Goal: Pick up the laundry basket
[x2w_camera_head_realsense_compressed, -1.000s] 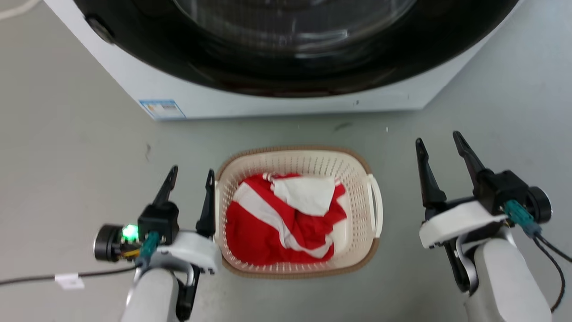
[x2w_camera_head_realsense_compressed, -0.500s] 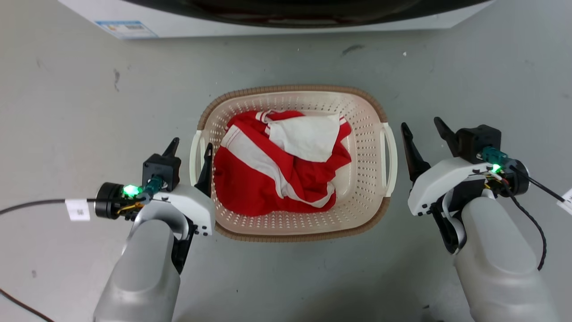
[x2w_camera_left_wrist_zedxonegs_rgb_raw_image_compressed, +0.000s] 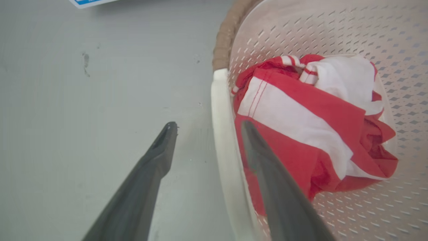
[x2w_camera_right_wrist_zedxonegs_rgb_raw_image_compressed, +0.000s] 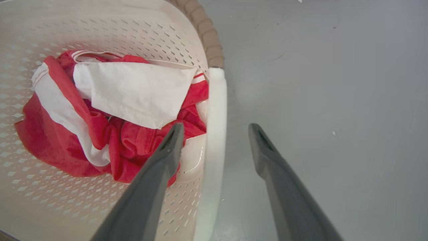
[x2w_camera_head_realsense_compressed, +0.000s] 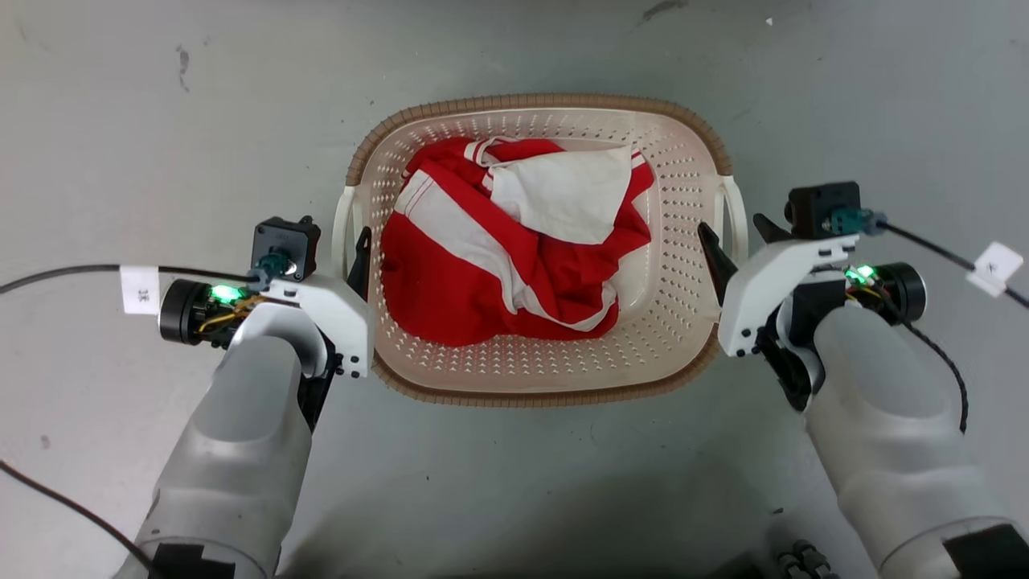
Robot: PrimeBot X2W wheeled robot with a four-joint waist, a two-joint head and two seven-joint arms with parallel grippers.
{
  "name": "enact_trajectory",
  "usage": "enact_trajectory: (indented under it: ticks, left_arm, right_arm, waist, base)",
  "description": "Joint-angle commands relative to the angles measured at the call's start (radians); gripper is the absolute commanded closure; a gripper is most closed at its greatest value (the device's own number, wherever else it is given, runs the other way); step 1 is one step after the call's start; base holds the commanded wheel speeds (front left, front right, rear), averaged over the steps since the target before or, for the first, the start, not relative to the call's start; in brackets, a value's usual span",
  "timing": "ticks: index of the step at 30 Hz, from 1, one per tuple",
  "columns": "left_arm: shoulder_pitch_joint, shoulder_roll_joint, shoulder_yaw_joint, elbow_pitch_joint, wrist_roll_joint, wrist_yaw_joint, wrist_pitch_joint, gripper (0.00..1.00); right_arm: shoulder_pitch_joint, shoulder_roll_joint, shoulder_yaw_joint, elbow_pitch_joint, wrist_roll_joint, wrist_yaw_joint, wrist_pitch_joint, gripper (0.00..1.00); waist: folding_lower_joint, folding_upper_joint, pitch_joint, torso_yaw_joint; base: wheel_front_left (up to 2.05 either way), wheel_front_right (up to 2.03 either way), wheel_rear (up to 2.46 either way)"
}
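The left end effector (x2w_camera_left_wrist_zedxonegs_rgb_raw_image_compressed: 207, 125) is spread, one finger inside the wall and one outside, straddling the white left handle (x2w_camera_left_wrist_zedxonegs_rgb_raw_image_compressed: 221, 140). The right end effector (x2w_camera_right_wrist_zedxonegs_rgb_raw_image_compressed: 216, 128) is likewise apart astride the right handle (x2w_camera_right_wrist_zedxonegs_rgb_raw_image_compressed: 215, 97), probably so both arms lift level. The laundry basket (x2w_camera_head_realsense_compressed: 530, 103), holding a red-and-white garment (x2w_camera_head_realsense_compressed: 482, 273), sits ungripped on the floor (x2w_camera_head_realsense_compressed: 120, 121).

The laundry basket (x2w_camera_head_realsense_compressed: 522, 370) sits upright on the grey floor (x2w_camera_head_realsense_compressed: 120, 121). It is a rounded-rectangular cream plastic tub with perforated walls, a brown woven-look rim and a white handle on each short side. Crumpled red-and-white cloth (x2w_camera_head_realsense_compressed: 450, 281) lies inside.
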Motion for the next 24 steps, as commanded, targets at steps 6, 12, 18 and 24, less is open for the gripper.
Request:
enact_trajectory:
  ticks: [6, 12, 18, 24]
  left_arm:
    - [-0.094, -0.012, -0.031, 0.107, -0.008, -0.012, 0.026, 0.0]
    - [-0.162, -0.037, -0.085, 0.184, -0.05, -0.02, 0.15, 0.0]
    - [-0.171, -0.045, -0.163, 0.194, -0.114, -0.02, 0.212, 0.0]
    - [-0.176, -0.036, -0.225, 0.183, -0.172, -0.02, 0.232, 0.0]
  right_arm:
    - [-0.086, 0.0, 0.009, 0.106, 0.029, 0.0, 0.061, 0.0]
    - [-0.163, -0.001, 0.024, 0.203, 0.017, 0.0, 0.112, 0.0]
    - [-0.183, -0.001, 0.045, 0.232, 0.023, 0.0, 0.136, 0.0]
    - [-0.194, -0.001, 0.044, 0.246, 0.028, 0.0, 0.134, 0.0]
  waist:
    - [-0.0001, 0.0, 0.03, 0.021]
    - [-0.0001, 0.0, 0.053, 0.03]
    - [-0.0001, 0.0, 0.063, 0.033]
    - [-0.0001, 0.0, 0.071, 0.036]
  base:
    - [0.0, 0.0, 0.0]
    - [0.0, 0.0, 0.0]
    - [0.0, 0.0, 0.0]
    - [0.0, 0.0, 0.0]
